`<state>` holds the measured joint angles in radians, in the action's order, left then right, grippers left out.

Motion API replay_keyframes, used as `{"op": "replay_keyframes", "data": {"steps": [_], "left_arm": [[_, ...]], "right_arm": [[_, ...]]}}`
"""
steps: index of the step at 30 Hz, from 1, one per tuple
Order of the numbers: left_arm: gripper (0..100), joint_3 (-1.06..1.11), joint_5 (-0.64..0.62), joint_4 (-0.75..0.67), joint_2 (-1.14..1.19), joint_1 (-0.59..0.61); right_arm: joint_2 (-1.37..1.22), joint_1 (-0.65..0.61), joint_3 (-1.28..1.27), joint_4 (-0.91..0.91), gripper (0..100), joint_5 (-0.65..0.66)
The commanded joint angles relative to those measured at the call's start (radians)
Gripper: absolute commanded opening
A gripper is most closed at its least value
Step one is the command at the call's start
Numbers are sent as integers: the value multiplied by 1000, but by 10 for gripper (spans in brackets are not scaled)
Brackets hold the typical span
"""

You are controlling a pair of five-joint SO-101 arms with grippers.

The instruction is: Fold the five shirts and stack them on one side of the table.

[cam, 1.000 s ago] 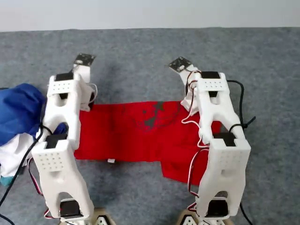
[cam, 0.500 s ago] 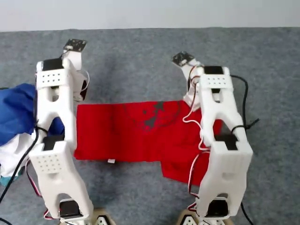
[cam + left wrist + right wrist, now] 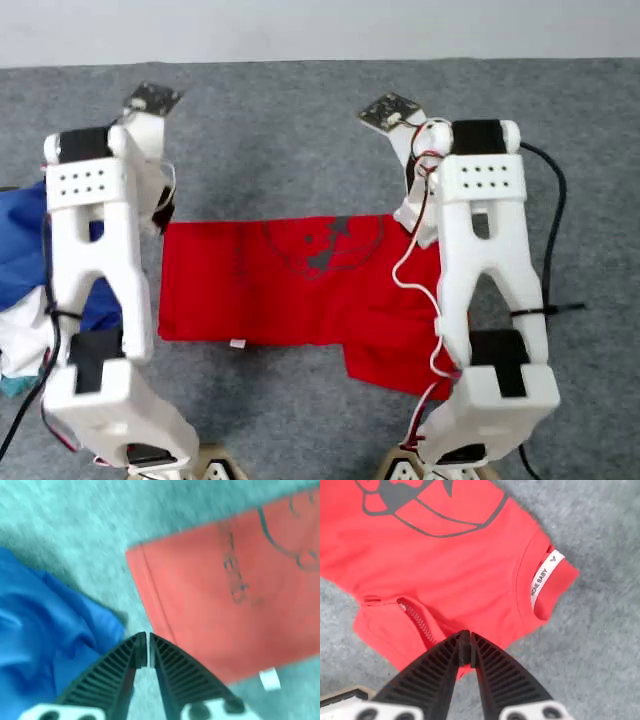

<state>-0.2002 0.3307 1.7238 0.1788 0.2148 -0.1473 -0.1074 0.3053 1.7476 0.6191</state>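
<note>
Both arms have lifted off the flat red cotton shirt (image 3: 270, 290), mid-frame on the grey felt tabletop (image 3: 300, 130) under a white wall strip (image 3: 300, 30). Closed and empty are the left gripper (image 3: 148, 636) and right gripper (image 3: 465, 632). The frame's left edge cuts off a crumpled blue shirt (image 3: 15, 240).

Background is pretty plain: the table has a grey cover (image 3: 300, 130) on it, fuzzy and speckled like thin carpet or felt. In the high view it runs from 6 o'clock right out to 3 and 9 o'clock. Along the 12 o'clock edge sits a pale strip (image 3: 320, 30), wall or backboard, can't tell which, meeting the grey in a straight line. Same fuzzy grey turns up in both wrist views too.
</note>
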Motion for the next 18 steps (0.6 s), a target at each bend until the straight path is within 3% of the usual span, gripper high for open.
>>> {"op": "replay_keyframes", "data": {"steps": [1,5,10,18], "left_arm": [[16,173,64,26,-163,32],[17,383,86,-38,-267,52],[24,596,201,-133,-325,34],[244,762,241,-279,-322,29]], "right_arm": [[130,33,-91,47,9,-11],[248,35,-264,47,9,-9],[390,36,-414,41,9,-11],[526,125,-568,-19,9,-48]]}}
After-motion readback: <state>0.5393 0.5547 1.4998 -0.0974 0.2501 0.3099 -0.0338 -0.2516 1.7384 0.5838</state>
